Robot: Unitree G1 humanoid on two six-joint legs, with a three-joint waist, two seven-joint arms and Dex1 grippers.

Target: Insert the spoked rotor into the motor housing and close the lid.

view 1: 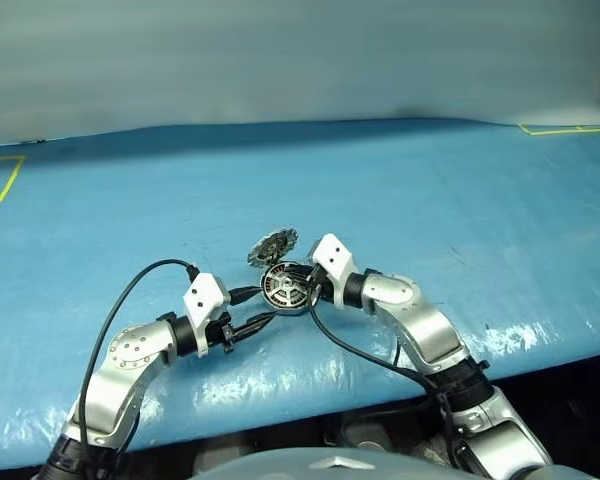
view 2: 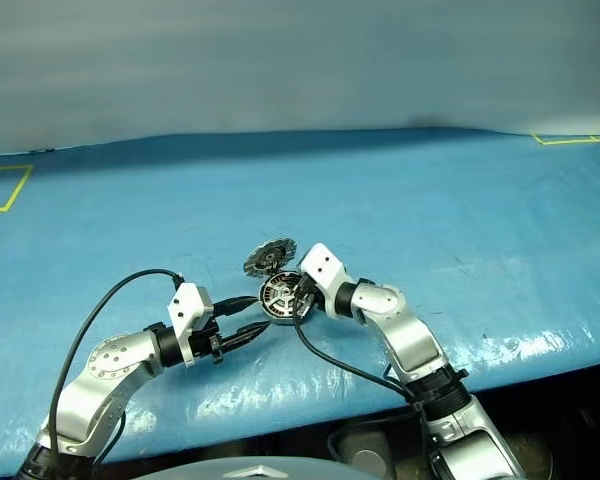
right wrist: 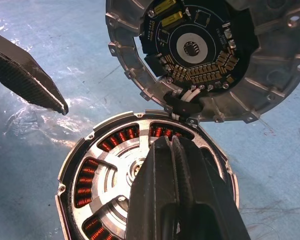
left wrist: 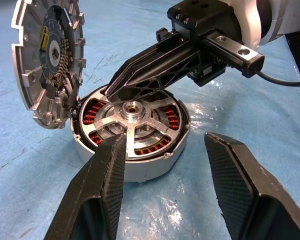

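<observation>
Rotor [left wrist: 132, 119] sat inside the motor housing [left wrist: 140, 167] while the pinched-together right hand [left wrist: 115, 90] pressed its hub, risking tipping it askew beneath the upright lid [left wrist: 47, 60].

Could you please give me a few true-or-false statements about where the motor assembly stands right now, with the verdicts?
1. The spoked rotor already sits inside the motor housing. True.
2. The lid is shut over the housing. False: it stands open, hinged up at the housing's edge, its circuit board showing.
3. The right gripper has its fingers shut, tips above the rotor's hub. True.
4. The left gripper is clamped on the lid. False: its fingers are open, one in front of the housing and one to its right in the left wrist view, apart from the lid.
5. The housing rests on a red tray. False: it rests on the blue table cover.
</observation>
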